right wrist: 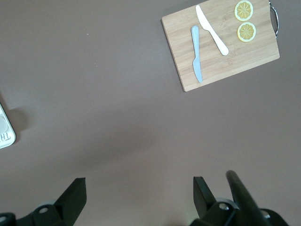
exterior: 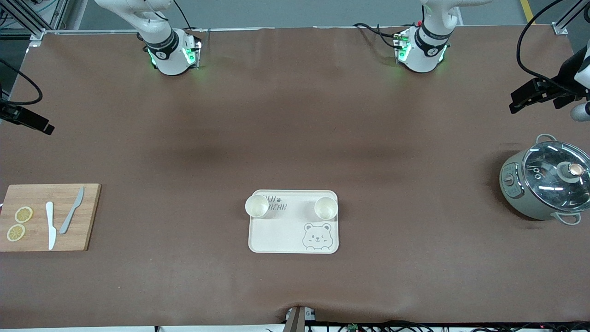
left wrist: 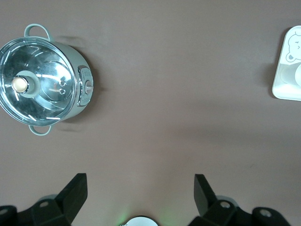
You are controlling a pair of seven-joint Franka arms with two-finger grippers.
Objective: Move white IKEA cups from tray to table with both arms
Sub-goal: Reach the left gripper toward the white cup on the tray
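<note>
Two small cream-white cups stand upright on the cream bear tray (exterior: 286,235) in the middle of the table. One cup (exterior: 256,205) is at the tray corner toward the right arm's end, the other cup (exterior: 326,208) at the corner toward the left arm's end. My left gripper (exterior: 521,99) hangs open and empty over bare table near the pot; its own view (left wrist: 140,181) shows the tray's edge (left wrist: 284,92). My right gripper (exterior: 39,124) hangs open and empty over bare table near the cutting board; its own view (right wrist: 139,183) shows the tray's corner (right wrist: 5,134).
A grey-green pot with a glass lid (exterior: 546,182) stands at the left arm's end, also in the left wrist view (left wrist: 40,80). A wooden cutting board (exterior: 90,221) with two knives and two lemon slices lies at the right arm's end, also in the right wrist view (right wrist: 254,56).
</note>
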